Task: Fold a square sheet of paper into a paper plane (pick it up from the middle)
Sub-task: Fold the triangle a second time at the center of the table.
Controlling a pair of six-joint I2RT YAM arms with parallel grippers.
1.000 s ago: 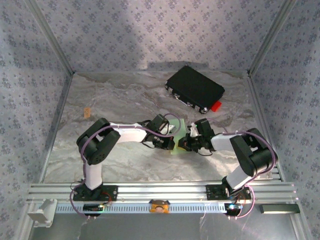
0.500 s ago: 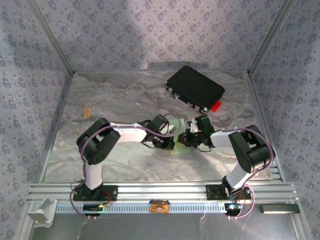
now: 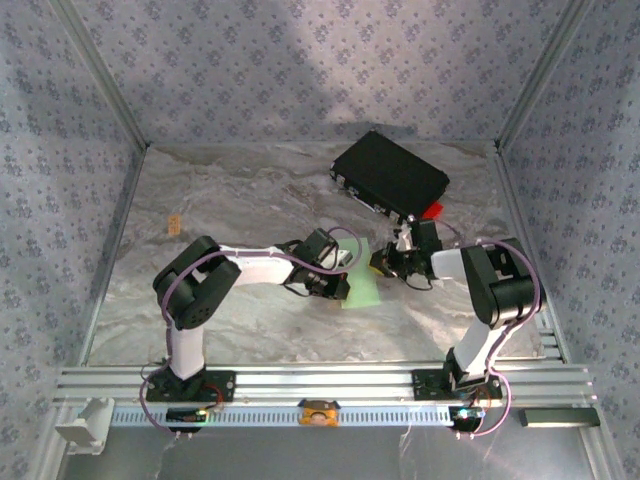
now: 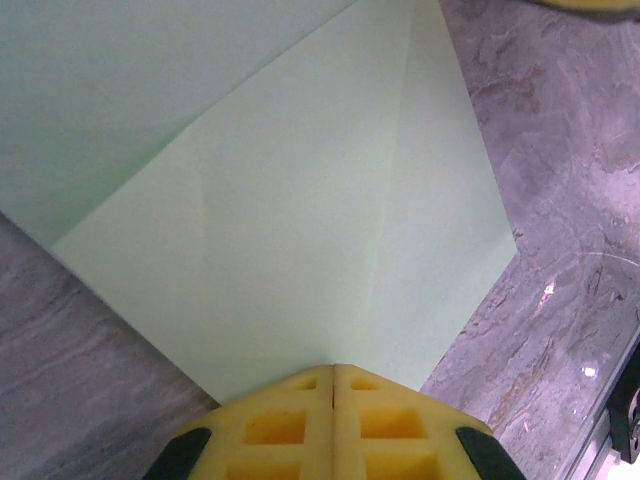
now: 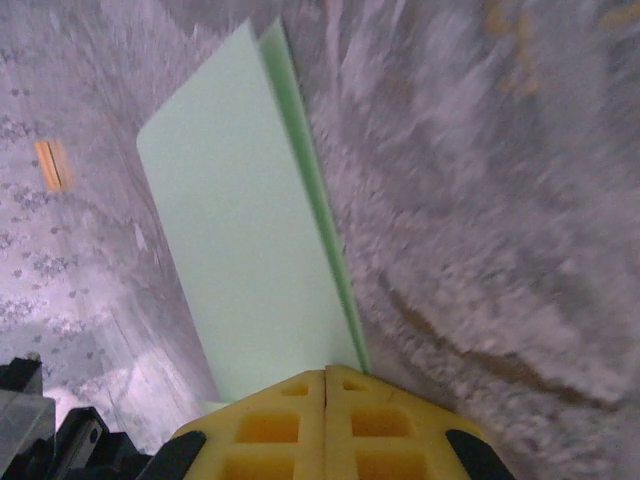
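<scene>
The square sheet of paper (image 3: 362, 288), pale green and folded into a narrower creased shape, lies on the marble table (image 3: 230, 200) between the two arms. My left gripper (image 3: 341, 279) is shut, its yellow tips (image 4: 333, 366) set down on the near corner of the sheet (image 4: 300, 200), which lies flat with diagonal creases. My right gripper (image 3: 386, 263) is also shut. Its tips (image 5: 326, 370) meet the near end of the sheet (image 5: 240, 240), right at the doubled folded edge. Whether paper is pinched between either pair of jaws stays hidden.
A black rectangular case (image 3: 390, 178) lies at the back right, with a small red tab (image 3: 431, 211) at its near corner, just behind my right gripper. A small orange piece (image 3: 174, 224) sits at the left. Patterned walls enclose the table.
My right gripper has slid back and to the right off the sheet's middle toward its far right edge, uncovering more of the paper. The left gripper has stayed put.
</scene>
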